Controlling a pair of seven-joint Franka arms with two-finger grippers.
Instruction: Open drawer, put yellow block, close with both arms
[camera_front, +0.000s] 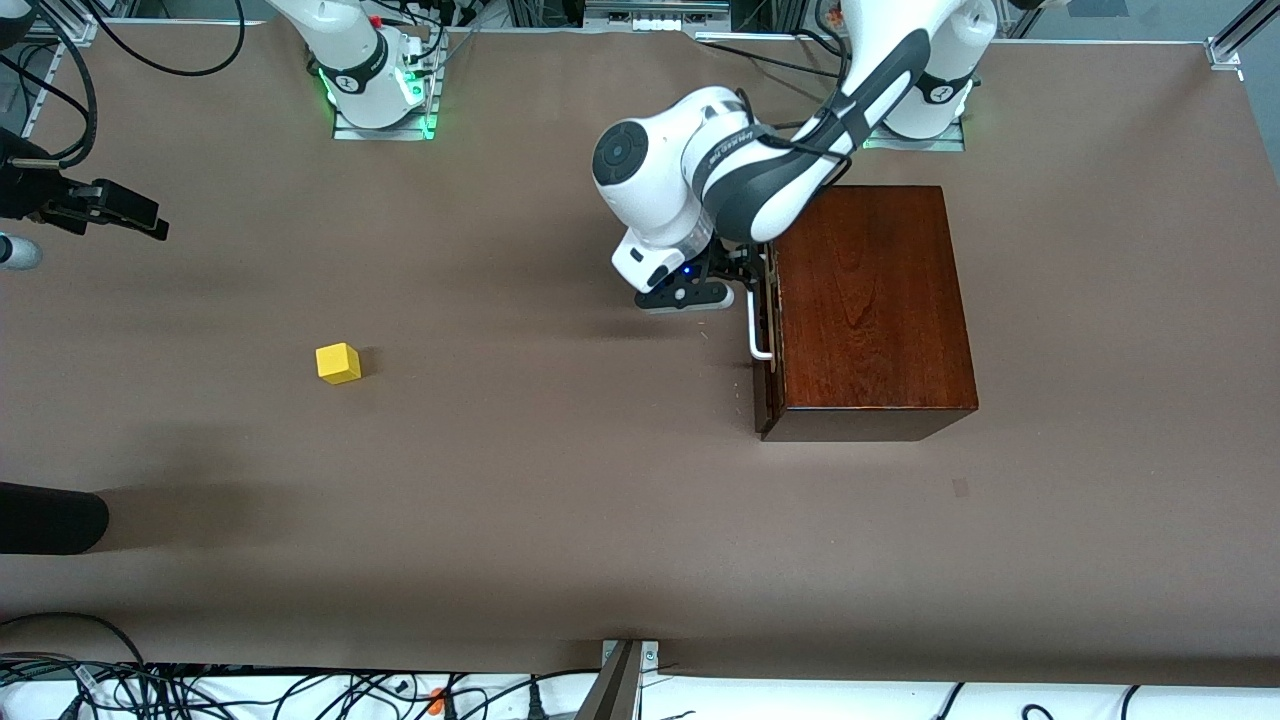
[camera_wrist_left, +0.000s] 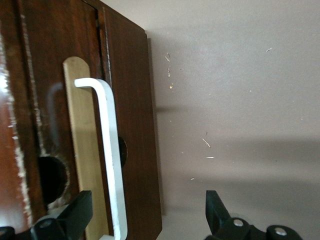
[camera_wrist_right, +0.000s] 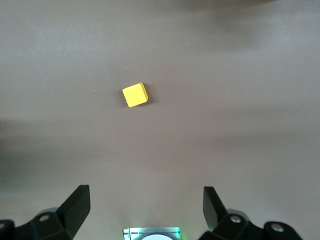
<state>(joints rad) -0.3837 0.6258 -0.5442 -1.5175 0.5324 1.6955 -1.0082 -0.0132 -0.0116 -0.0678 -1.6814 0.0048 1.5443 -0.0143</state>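
Observation:
The dark mahogany box (camera_front: 870, 300) stands toward the left arm's end of the table. Its drawer front (camera_wrist_left: 130, 125) sits flush with the box, and the white loop handle (camera_front: 757, 330) faces the right arm's end. My left gripper (camera_front: 750, 283) is open at the handle (camera_wrist_left: 107, 145), which is not yet between its fingers (camera_wrist_left: 75, 215). The yellow block (camera_front: 338, 362) lies on the table toward the right arm's end. My right gripper (camera_wrist_right: 147, 195) is open and empty, high over the table, with the block (camera_wrist_right: 135, 94) far below it. It shows at the front view's edge (camera_front: 140, 215).
The brown table (camera_front: 560, 480) spreads wide between the block and the box. A black object (camera_front: 50, 520) juts in at the edge nearer the camera than the block. Cables and a metal post (camera_front: 620, 680) line the nearest edge. The right arm's base (camera_front: 375, 80) glows green.

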